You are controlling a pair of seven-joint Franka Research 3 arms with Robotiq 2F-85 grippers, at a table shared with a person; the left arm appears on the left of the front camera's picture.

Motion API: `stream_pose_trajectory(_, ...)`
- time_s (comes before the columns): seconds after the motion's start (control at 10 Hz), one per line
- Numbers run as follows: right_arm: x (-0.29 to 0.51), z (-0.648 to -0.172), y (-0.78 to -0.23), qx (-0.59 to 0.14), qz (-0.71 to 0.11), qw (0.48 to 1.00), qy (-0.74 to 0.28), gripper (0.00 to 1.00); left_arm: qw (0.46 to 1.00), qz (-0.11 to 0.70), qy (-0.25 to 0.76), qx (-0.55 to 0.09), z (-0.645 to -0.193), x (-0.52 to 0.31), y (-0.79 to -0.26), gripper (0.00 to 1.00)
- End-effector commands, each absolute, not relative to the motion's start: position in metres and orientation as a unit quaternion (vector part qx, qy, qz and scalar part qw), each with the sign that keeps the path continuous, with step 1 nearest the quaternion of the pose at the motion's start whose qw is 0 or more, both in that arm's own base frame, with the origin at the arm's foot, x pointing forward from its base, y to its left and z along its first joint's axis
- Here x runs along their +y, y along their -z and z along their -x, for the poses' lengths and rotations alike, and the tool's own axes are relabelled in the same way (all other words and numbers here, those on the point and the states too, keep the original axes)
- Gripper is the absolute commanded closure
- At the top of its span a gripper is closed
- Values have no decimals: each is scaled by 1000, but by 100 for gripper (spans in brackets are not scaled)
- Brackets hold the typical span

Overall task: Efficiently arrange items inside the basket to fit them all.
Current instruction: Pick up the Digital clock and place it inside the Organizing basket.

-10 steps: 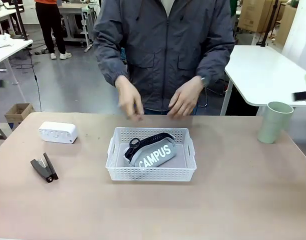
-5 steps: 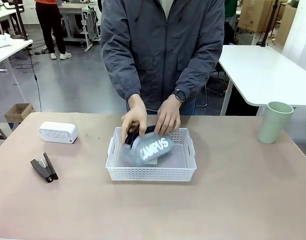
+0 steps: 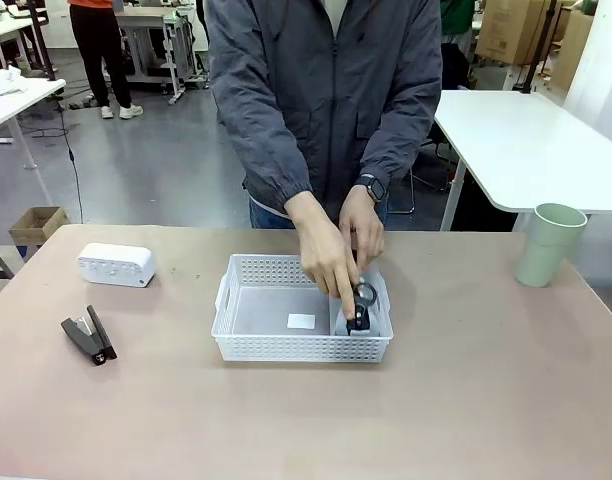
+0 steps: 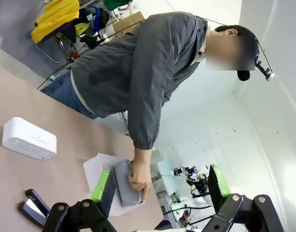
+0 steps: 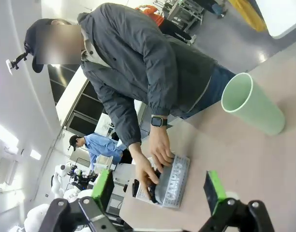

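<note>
Beige table [image 3: 466, 400] bears the basket [image 3: 286, 347]; grey floor [image 3: 146, 170] beyond.

Basket [image 3: 301, 348] smooth white perforated plastic, pouch [image 4: 125, 183] grey matt cloth, cup [image 3: 549, 245] matt green plastic, box [image 3: 116, 264] smooth white plastic, bench [image 3: 466, 400] matt beige.

Leaning over the far edge of the tan surface [image 3: 466, 400] in a grey zip jacket [image 3: 326, 90], wearing a dark wristwatch [image 3: 372, 187] on one wrist and a dark cap [image 5: 34, 48] on the head. Seeing a white table [image 3: 526, 140] standing just beyond the surface's right corner, a small open cardboard box [image 3: 38, 225] sitting on the grey floor [image 3: 146, 170] at left, and stacked cartons [image 3: 511, 30] piling up far back at right. Also catching a second person in black trousers [image 3: 98, 40] standing well back at far left near more workbenches [image 3: 151, 20], and, in the right wrist view, someone in a blue shirt [image 5: 102, 145] showing far off.
</note>
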State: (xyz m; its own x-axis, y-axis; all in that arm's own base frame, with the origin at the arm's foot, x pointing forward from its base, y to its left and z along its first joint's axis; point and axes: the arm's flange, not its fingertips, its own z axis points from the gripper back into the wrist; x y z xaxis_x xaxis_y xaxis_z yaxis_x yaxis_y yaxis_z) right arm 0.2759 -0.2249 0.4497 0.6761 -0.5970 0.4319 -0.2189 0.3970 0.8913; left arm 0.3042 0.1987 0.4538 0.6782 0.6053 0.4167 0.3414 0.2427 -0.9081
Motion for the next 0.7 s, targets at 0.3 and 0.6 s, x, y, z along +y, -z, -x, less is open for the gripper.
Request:
stream_pose_trajectory(0.3, -229, -270, -449, -386, -546, 733, 127, 0, 663, 633, -94, -388, -295, 207, -446, 0)
stream_pose_trajectory(0.6, -229, -270, -449, -386, -546, 733, 127, 0, 663, 633, -94, -388, -295, 207, -446, 0)
